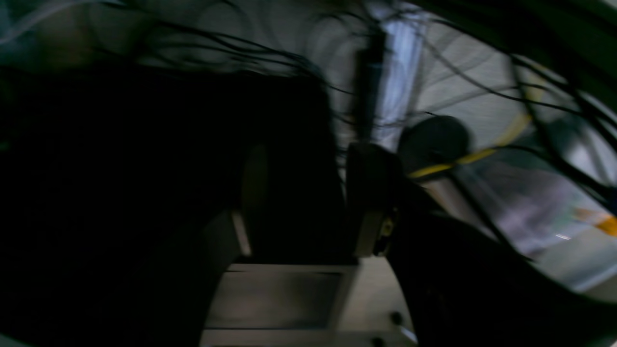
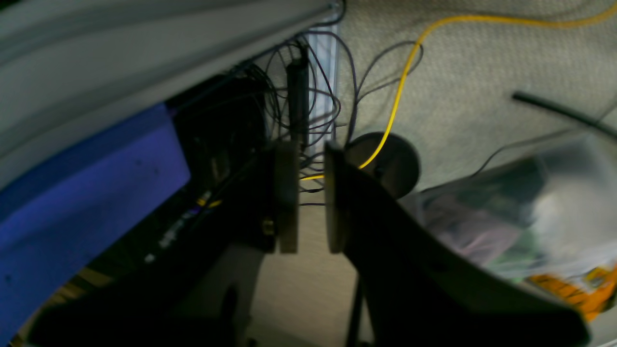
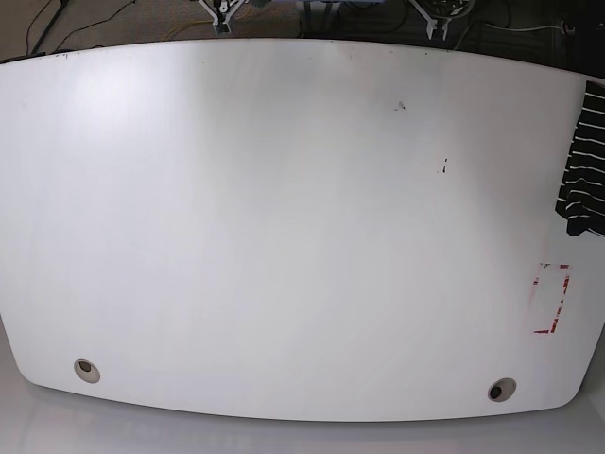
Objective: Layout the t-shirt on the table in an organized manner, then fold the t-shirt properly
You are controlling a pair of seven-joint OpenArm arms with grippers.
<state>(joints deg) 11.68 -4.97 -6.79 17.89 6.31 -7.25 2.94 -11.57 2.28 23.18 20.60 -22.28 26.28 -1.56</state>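
The t-shirt [image 3: 586, 161] shows only in the base view, as a strip of dark fabric with thin white stripes lying over the right edge of the table [image 3: 284, 218], above the red-marked rectangle [image 3: 550, 299]; the rest of it runs out of the picture. That same view gives the whole glossy white tabletop, with one metal-ringed hole [image 3: 86, 370] near the front left corner and another [image 3: 502, 389] near the front right, plus a few small dark specks [image 3: 442, 167] toward the right. Both arms appear in it, at the top edge.

The wrist cameras show what the base view does not. The right gripper [image 2: 308, 193] looks down past the table's edge at beige carpet [image 2: 482, 72], a yellow cable [image 2: 400, 86], a tangle of dark wires [image 2: 308, 106] and a blue panel [image 2: 87, 188]. Its two pads stand parallel with a narrow gap between them, and nothing sits in that gap.

The left wrist view is dark and smeared. The left gripper [image 1: 301, 202] has its fingers standing apart, with only blackness between them; whether cloth is caught there cannot be told. Beyond it run blurred wires [image 1: 458, 72] and a yellow cable [image 1: 462, 159].
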